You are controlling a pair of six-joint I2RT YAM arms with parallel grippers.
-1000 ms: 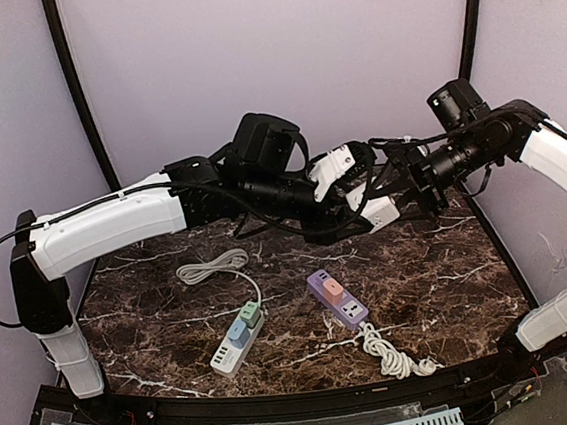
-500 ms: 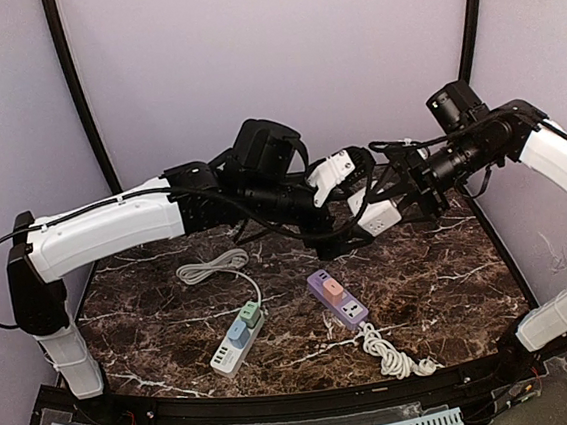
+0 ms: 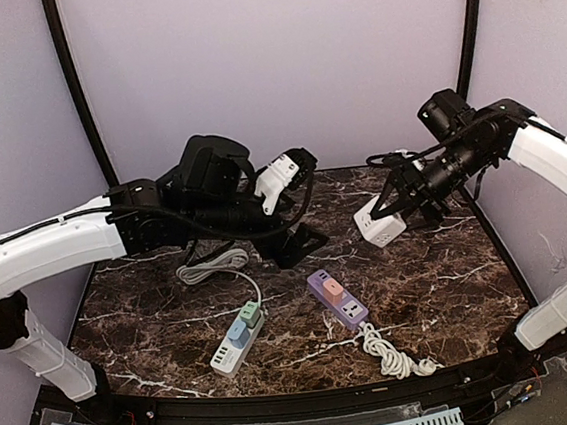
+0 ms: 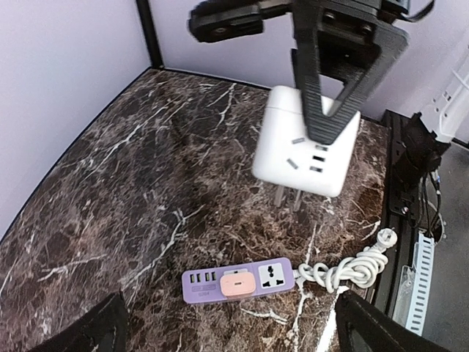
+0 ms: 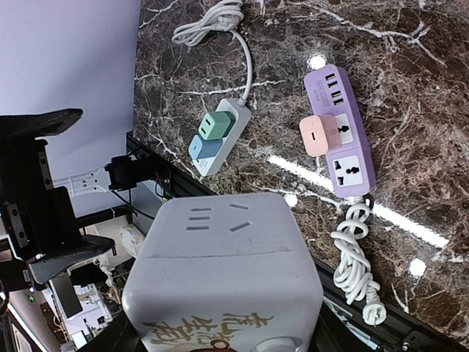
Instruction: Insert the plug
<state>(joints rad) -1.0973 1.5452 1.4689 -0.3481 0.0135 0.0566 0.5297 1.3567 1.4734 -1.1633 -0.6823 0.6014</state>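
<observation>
The plug, a white cube adapter (image 3: 377, 226) with metal prongs pointing down, hangs above the marble table (image 3: 441, 278), and my right gripper (image 3: 396, 210) is shut on it. In the left wrist view the cube (image 4: 308, 150) hangs in that gripper's black fingers (image 4: 330, 95), above and behind a purple power strip (image 4: 238, 282). That strip (image 3: 337, 299) lies mid-table with a pink adapter (image 3: 333, 289) plugged in and one free socket (image 3: 351, 311). My left gripper (image 3: 301, 211) stands open and holds nothing, left of the cube. The cube (image 5: 227, 279) fills the lower half of the right wrist view.
A white power strip (image 3: 238, 339) with a green and a blue adapter lies front left, its cord coiled (image 3: 212, 268) behind it. The purple strip's white cord (image 3: 392, 353) is bundled near the front edge. Black frame posts stand at the back corners.
My left gripper opened, let go of the cube and drew back to the left. The right gripper kept the cube and carried it slightly down and to the right.
</observation>
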